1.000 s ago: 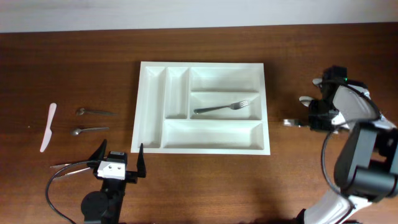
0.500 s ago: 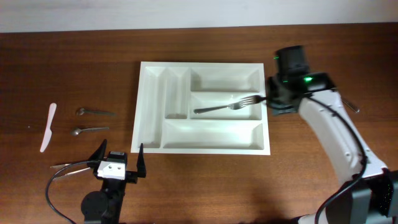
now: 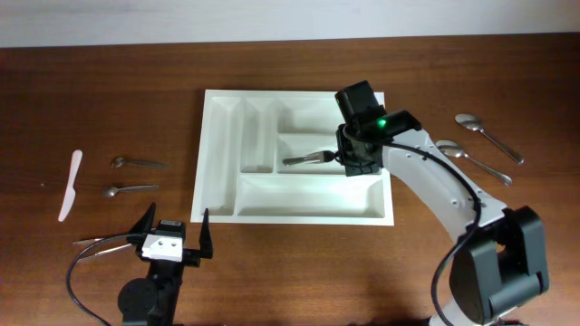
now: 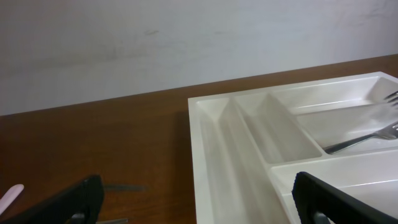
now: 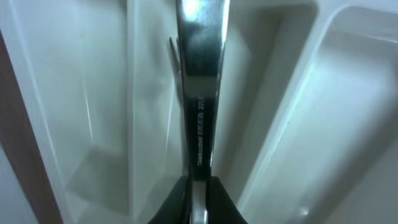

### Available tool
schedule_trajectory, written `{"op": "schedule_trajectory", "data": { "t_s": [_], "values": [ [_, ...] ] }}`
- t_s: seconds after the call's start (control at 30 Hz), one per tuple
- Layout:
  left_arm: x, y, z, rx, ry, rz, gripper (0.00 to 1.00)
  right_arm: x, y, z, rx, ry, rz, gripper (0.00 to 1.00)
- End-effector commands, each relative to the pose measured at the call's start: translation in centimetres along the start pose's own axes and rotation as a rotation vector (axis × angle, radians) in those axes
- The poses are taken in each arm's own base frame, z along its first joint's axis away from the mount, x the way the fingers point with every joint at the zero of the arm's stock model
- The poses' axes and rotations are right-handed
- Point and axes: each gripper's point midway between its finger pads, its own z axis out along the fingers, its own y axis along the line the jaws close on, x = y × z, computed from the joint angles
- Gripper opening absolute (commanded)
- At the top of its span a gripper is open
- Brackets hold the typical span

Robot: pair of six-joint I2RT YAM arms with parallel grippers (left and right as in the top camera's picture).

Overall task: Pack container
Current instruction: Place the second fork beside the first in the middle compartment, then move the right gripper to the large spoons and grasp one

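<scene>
The container, a white tray with five compartments, lies mid-table and also shows in the left wrist view. A metal fork rests in its middle long compartment. My right gripper hovers over the right end of that compartment. It is shut on the metal handle of a second piece of cutlery, which points down into the container from the jaws. Blurred tines mark it as a fork. My left gripper stands wide open and empty near the table's front, its fingers far apart.
On the left lie a white plastic knife, two small spoons and a thin utensil beside my left gripper. Two spoons lie to the right of the container.
My right arm has swung left from the cutlery at the right side and come over the container's middle compartment with a metal piece in its jaws. The left arm has stayed still.
</scene>
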Motion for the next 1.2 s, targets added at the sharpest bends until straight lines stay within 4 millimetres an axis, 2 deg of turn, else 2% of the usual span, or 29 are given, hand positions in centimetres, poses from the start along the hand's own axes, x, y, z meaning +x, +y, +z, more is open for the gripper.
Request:
{"op": "schedule_trajectory", "data": {
  "t_s": [0.0,0.03,0.13,0.17,0.23,0.33,0.4,0.43,0.53,0.6,0.73,0.83,0.93,1.03,1.17],
  "values": [
    [0.1,-0.2,0.0,0.009,-0.003,0.013,0.99,0.4,0.7,0.4,-0.018,0.002,0.019,0.21],
    [0.1,-0.2,0.0,0.008,-0.003,0.013,0.99,0.4,0.8,0.5,-0.021,0.002,0.019,0.26],
    [0.1,-0.2,0.0,0.009,-0.003,0.013,0.99,0.4,0.8,0.6,-0.023,0.002,0.019,0.52],
    [0.1,-0.2,0.0,0.008,-0.003,0.013,0.99,0.3,0.8,0.6,-0.023,0.002,0.020,0.70],
    [0.1,-0.2,0.0,0.009,-0.003,0.013,0.99,-0.1,1.0,0.5,-0.027,-0.006,0.003,0.79],
    [0.1,-0.2,0.0,0.008,-0.003,0.013,0.99,-2.6,2.0,-0.1,-0.049,-0.074,-0.085,0.89],
    [0.1,-0.2,0.0,0.008,-0.003,0.013,0.99,-6.7,2.4,-1.8,-0.027,-0.158,-0.081,0.99],
    [0.1,-0.2,0.0,0.008,-0.003,0.013,0.99,-8.1,2.3,-2.4,-0.013,-0.181,-0.064,0.99],
    [0.1,-0.2,0.0,0.008,-0.003,0.013,0.99,-14.4,2.3,-4.2,0.016,-0.243,-0.001,0.99],
    [0.1,-0.2,0.0,0.009,-0.003,0.013,0.99,-20.0,1.8,-4.8,0.024,-0.289,0.010,0.99],
    [0.1,-0.2,0.0,0.008,-0.003,0.013,0.99,-26.5,-0.8,-4.6,0.072,-0.296,0.118,0.99],
    [0.1,-0.2,0.0,0.008,-0.003,0.013,0.99,-29.4,-2.6,-3.5,0.103,-0.274,0.206,0.99],
    [0.1,-0.2,0.0,0.008,-0.003,0.013,0.99,-31.4,-4.0,-1.8,0.140,-0.268,0.257,0.99],
    [0.1,-0.2,0.0,0.009,-0.003,0.013,0.99,-32.0,-5.0,0.2,0.187,-0.255,0.273,0.99],
    [0.1,-0.2,0.0,0.008,-0.003,0.013,0.99,-32.4,-5.4,2.0,0.207,-0.255,0.291,0.99]
  ]
}}
